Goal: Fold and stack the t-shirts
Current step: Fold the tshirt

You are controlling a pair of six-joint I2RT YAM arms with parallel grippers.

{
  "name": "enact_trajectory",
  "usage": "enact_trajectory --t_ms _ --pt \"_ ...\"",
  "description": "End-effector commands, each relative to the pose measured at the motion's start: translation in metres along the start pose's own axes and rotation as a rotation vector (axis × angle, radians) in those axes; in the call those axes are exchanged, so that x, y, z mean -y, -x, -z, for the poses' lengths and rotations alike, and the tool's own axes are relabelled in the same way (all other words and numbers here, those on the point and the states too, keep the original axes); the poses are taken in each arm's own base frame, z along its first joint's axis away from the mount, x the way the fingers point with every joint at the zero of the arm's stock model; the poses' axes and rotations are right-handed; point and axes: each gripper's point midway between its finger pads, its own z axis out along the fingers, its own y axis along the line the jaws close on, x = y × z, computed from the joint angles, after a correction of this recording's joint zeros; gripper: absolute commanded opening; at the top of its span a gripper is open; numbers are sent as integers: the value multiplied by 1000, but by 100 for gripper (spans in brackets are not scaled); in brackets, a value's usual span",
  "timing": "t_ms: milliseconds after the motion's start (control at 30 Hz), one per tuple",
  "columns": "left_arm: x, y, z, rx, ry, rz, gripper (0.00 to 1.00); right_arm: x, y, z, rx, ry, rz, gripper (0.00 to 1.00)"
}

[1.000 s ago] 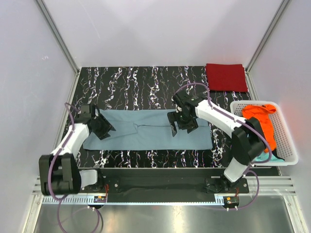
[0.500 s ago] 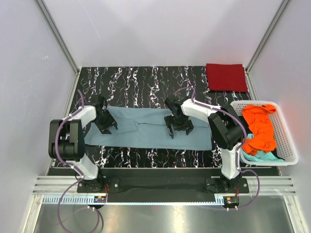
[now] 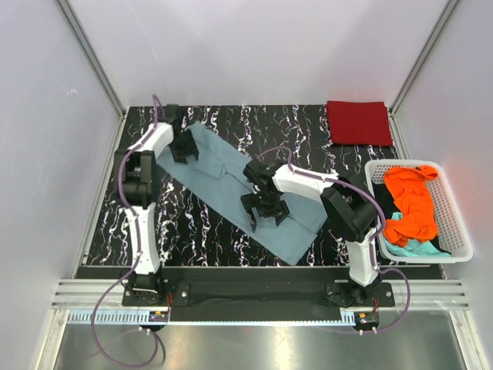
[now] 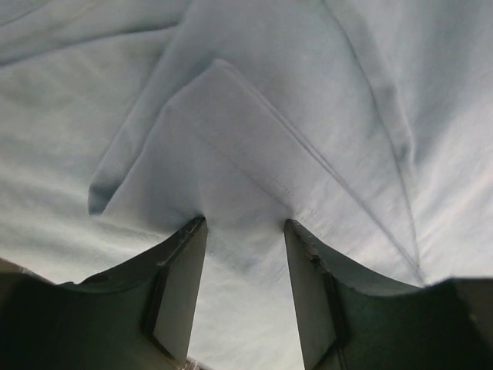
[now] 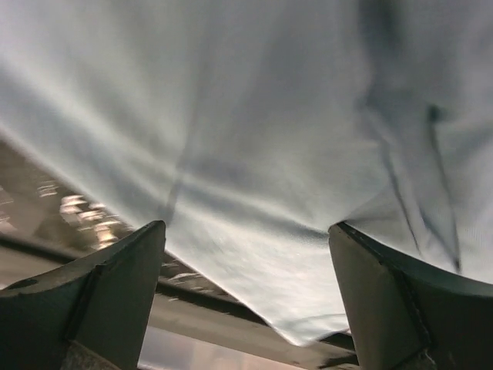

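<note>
- Watching the dusty grey-blue t-shirt (image 3: 231, 181) sprawl slantwise over the black marbled table (image 3: 139, 223), one end under the left gripper (image 3: 183, 146) and its middle under the right gripper (image 3: 264, 210).
- Left gripper: jaws apart, released, with a folded flap of cloth lying flat right at its fingertips and nothing pinched.
- Right gripper: jaws spread wide, released too, with a loose cloth edge just ahead of them.
- This cloth looks light and limp, sure to sag and crease. I judge pinching hems or corners at both ends and pulling taut works best.
- Well off to the right gripper's right, a folded dark red t-shirt (image 3: 358, 122) lies flat, while the orange t-shirt (image 3: 412, 200) and teal t-shirt (image 3: 412, 248) sit heaped in the white basket (image 3: 459, 223).
</note>
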Motion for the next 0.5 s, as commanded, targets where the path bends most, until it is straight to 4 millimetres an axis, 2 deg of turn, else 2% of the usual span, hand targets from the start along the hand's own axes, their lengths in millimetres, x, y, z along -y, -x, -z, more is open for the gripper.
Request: enact_trajectory --t_ms 0,67,100,133,200,233,333,467 --pt "21 34 -32 58 -3 -76 51 -52 8 -12 -19 203 -22 94" --pt "43 43 -35 70 -50 -103 51 -73 15 -8 -6 269 -21 95" --pt "54 51 -43 86 -74 -121 51 -82 16 -9 -11 294 -43 95" --pt "66 52 -48 85 -103 -144 52 -97 20 -7 -1 352 -31 95" --pt "84 56 -52 92 -155 -173 51 -116 23 -7 -1 411 -55 95" --pt "89 48 -63 75 -157 -191 51 -133 25 -4 17 464 -32 96" --pt "101 40 -64 78 -161 -246 52 -156 31 0 51 537 -33 96" --pt "135 39 -63 98 -268 -290 52 -174 42 4 90 631 -53 100"
